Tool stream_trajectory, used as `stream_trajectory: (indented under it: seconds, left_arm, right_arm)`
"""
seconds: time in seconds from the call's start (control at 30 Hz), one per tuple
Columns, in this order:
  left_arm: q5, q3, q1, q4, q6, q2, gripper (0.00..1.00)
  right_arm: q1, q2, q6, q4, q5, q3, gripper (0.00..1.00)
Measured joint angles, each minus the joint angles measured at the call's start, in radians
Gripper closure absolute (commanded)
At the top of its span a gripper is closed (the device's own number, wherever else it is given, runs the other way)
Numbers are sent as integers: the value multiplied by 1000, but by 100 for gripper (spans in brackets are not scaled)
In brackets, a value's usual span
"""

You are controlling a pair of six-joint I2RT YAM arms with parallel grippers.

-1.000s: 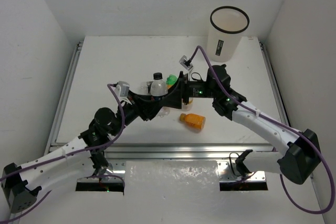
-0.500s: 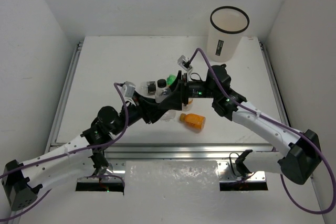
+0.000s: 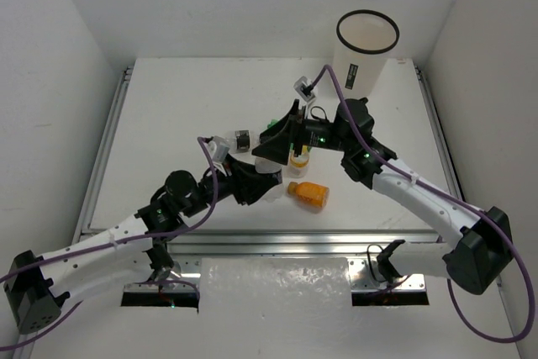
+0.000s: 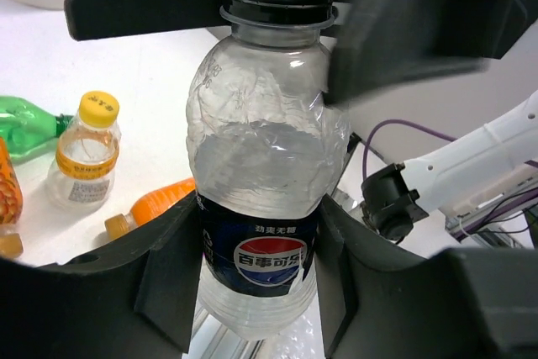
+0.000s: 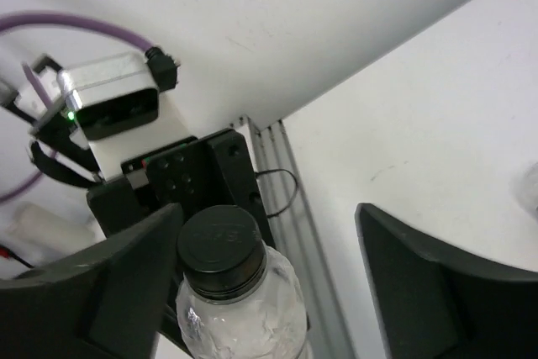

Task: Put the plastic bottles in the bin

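Note:
My left gripper (image 4: 261,262) is shut on a clear plastic bottle (image 4: 262,182) with a dark blue label and black cap, held upright above the table. In the top view the left gripper (image 3: 255,181) and this bottle (image 3: 266,167) sit just under my right gripper (image 3: 271,147). The right gripper (image 5: 269,271) is open, its fingers (image 5: 126,287) on either side of the bottle's cap (image 5: 220,241). The white bin (image 3: 363,63) with a black rim stands at the far right.
On the table lie an orange bottle (image 3: 309,194), a clear yellow-capped bottle (image 3: 298,157) and another clear black-capped bottle (image 3: 242,138). The left wrist view shows the yellow-capped bottle (image 4: 87,153), a green bottle (image 4: 25,119) and an orange bottle (image 4: 155,203).
My left gripper has carried the clear bottle right and toward the near edge. The right gripper has shifted a little and now straddles the bottle's cap.

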Motion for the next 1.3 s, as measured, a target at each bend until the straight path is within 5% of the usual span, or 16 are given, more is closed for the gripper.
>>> stream_trajectory:
  seconds: [0.1,0.17,0.23,0.37,0.47,0.5,0.53,0.57,0.6,0.7,0.83,1.03,1.17,1.23,1.3]
  left_arm:
    - [3,0,0,2,10,-5,100]
    - [-2,0,0,-6,11,-6,100]
    - [-8,0,0,-9,14,-6,100]
    - [-39,6,0,-14,19,-4,100]
    - [-70,37,0,-41,29,16,97]
    - [-77,50,0,-46,32,27,93]
    - [-83,58,0,-56,32,35,78]
    - [-86,62,0,-58,32,39,63]
    - [-93,66,0,-58,35,45,34]
    - [-127,69,0,-74,39,53,1]
    - [-315,122,-1,-228,-19,53,0]
    - [-713,298,27,-627,-249,135,0]
    - [-652,346,257,-697,-295,308,0]
    - [-635,395,332,-733,-304,415,0]
    - [-617,460,355,-762,-304,507,0]
  right_arm:
    - [-7,2,9,-1,8,0,37]
    - [-7,7,15,2,1,3,33]
    - [-7,15,21,-1,-12,3,17]
    - [-7,36,18,-8,-50,3,15]
    - [-8,41,17,-11,-86,2,48]
    - [-8,41,15,-11,-96,2,65]
    - [-9,41,3,-8,-93,2,100]
    - [-13,40,-8,-10,-90,2,100]
    - [-15,40,-4,-22,-75,2,100]
    - [-28,38,-17,-55,-51,6,100]
    - [-130,37,-70,-192,103,72,100]
    - [-328,131,-237,-291,602,393,100]
    - [-432,364,-384,-209,842,694,99]
    - [-470,492,-445,-171,901,825,90]
    - [-505,657,-513,-122,943,982,68]
